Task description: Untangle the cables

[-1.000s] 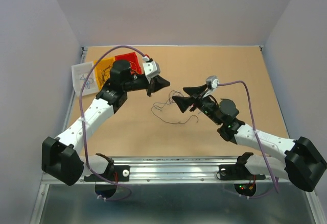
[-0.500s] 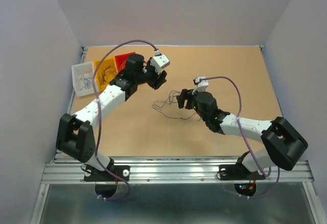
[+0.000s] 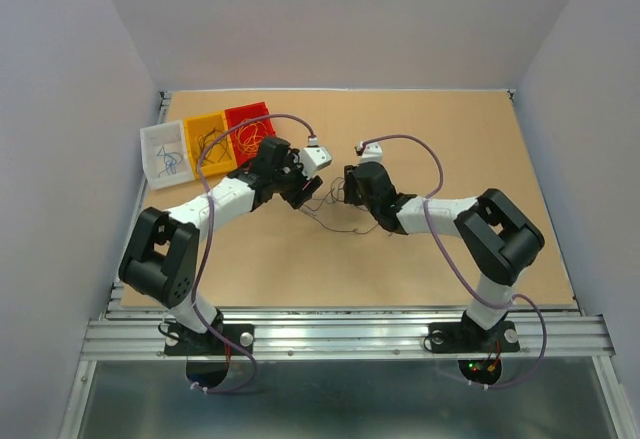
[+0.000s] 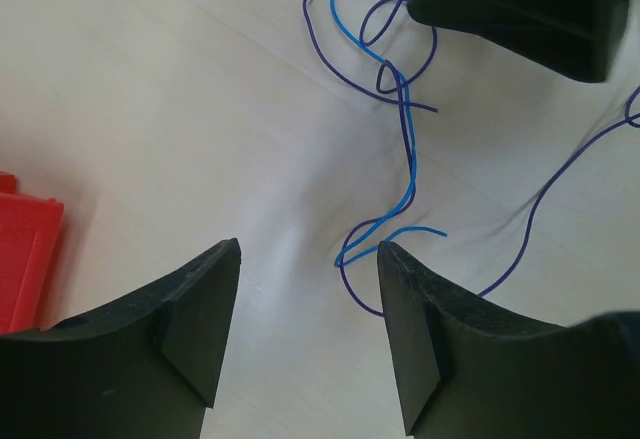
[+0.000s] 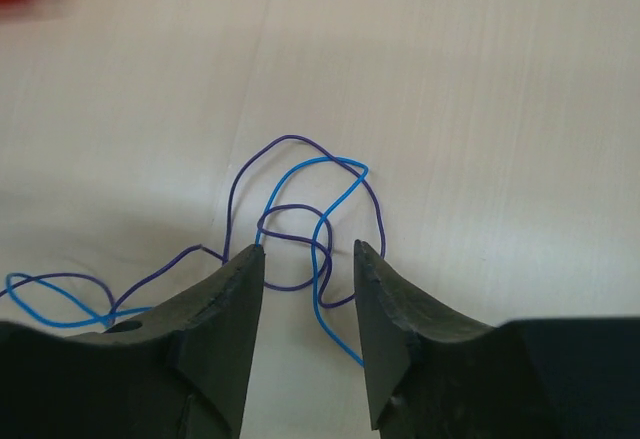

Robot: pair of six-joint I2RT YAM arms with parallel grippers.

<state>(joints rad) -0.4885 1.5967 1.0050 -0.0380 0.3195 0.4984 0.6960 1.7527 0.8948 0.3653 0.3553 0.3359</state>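
Bench: both arms reach in to its centre. Three bins sit at the far-left corner. Left tool is open and empty, low over the cables. Right tool is open, with blue and purple loops between its tips. The cables lie tangled at bench centre.

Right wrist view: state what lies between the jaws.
Loops of the light blue cable and the dark purple cable, crossing on the table, lie between the open jaws of the right gripper, per the right wrist view.
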